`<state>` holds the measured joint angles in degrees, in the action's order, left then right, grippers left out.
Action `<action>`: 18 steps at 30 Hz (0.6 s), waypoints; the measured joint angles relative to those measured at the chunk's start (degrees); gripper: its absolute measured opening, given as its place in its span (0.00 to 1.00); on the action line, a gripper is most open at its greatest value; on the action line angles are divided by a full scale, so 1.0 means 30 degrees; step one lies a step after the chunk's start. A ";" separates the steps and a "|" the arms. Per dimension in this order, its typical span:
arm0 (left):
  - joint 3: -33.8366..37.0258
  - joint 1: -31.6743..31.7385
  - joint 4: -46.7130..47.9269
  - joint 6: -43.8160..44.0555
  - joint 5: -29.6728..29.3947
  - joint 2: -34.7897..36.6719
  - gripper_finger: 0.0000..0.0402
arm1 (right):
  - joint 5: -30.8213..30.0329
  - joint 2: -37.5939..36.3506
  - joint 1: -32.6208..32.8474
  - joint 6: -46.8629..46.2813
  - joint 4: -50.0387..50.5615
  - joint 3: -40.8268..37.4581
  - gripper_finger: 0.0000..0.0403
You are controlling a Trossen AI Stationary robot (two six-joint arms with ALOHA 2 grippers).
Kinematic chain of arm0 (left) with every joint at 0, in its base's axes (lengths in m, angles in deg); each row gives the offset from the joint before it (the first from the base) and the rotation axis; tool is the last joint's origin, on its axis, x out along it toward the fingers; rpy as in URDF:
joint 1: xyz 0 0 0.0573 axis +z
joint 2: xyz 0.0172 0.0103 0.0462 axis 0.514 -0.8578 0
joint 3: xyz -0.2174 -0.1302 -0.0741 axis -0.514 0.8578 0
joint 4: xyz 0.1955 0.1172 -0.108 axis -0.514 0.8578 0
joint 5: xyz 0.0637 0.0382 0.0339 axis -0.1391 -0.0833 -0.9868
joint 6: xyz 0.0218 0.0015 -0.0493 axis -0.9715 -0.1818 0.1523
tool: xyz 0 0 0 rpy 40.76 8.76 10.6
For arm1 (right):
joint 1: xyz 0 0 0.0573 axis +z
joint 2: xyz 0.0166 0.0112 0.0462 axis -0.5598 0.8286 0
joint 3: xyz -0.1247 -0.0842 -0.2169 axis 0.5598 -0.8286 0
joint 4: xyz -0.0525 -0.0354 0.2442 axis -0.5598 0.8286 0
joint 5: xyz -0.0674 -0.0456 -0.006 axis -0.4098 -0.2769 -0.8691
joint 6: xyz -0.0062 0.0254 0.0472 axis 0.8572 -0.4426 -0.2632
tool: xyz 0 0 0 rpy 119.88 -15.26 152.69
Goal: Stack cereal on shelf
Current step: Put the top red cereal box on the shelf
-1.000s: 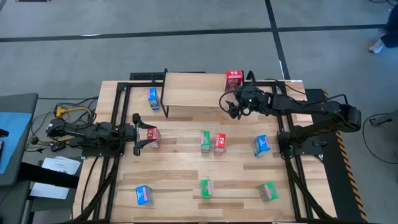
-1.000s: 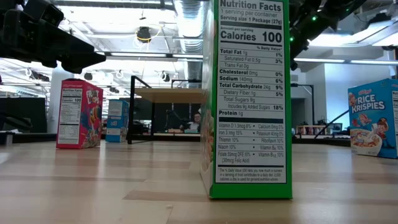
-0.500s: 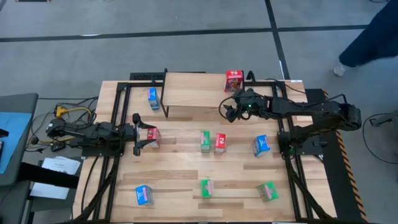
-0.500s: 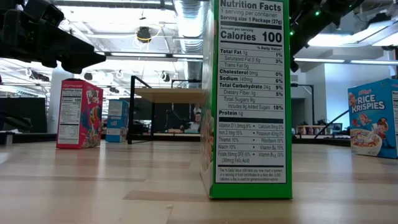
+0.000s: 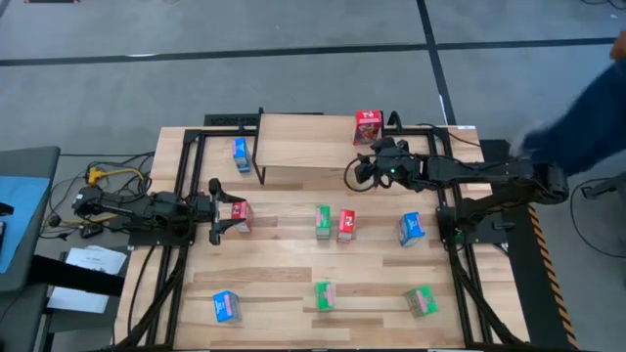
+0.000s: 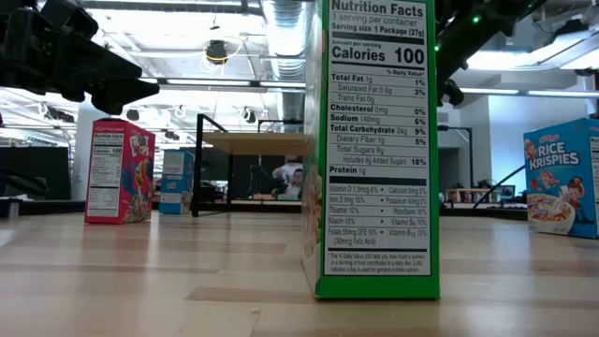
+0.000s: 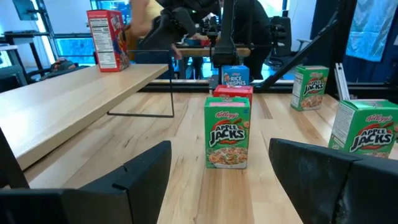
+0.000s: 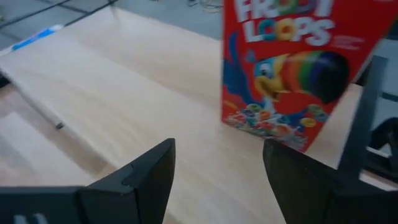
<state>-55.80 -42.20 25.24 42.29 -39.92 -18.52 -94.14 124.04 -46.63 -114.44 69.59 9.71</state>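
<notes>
One red cereal box (image 5: 368,126) up on the shelf (image 5: 303,147); eight left on the bench (image 5: 293,269). Right tool (image 5: 360,172) spread and empty beside the shelf's front edge. Left tool (image 5: 217,205) spread and empty above another red box (image 5: 241,215).

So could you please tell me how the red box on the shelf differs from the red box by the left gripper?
The shelf box stands alone up on the shelf; the other red box stands on the table. The shelf box stands clear of the right gripper; the other is right at the left gripper. Both are upright.
</notes>
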 joint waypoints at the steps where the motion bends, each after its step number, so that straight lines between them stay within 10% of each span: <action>1: 0.0005 0.0002 0.0000 -0.0003 0.0000 0.0000 0.65 | -0.0029 -0.0002 -0.0047 -0.0145 -0.0046 0.0000 0.66; 18: 0.0003 -0.0002 0.0000 0.1074 0.0099 0.0000 0.65 | 0.0328 -0.0003 0.0402 -0.2456 -0.1133 0.0004 0.66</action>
<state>-55.79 -42.21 25.24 45.51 -39.62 -18.52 -93.16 124.03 -45.42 -121.81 66.19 9.72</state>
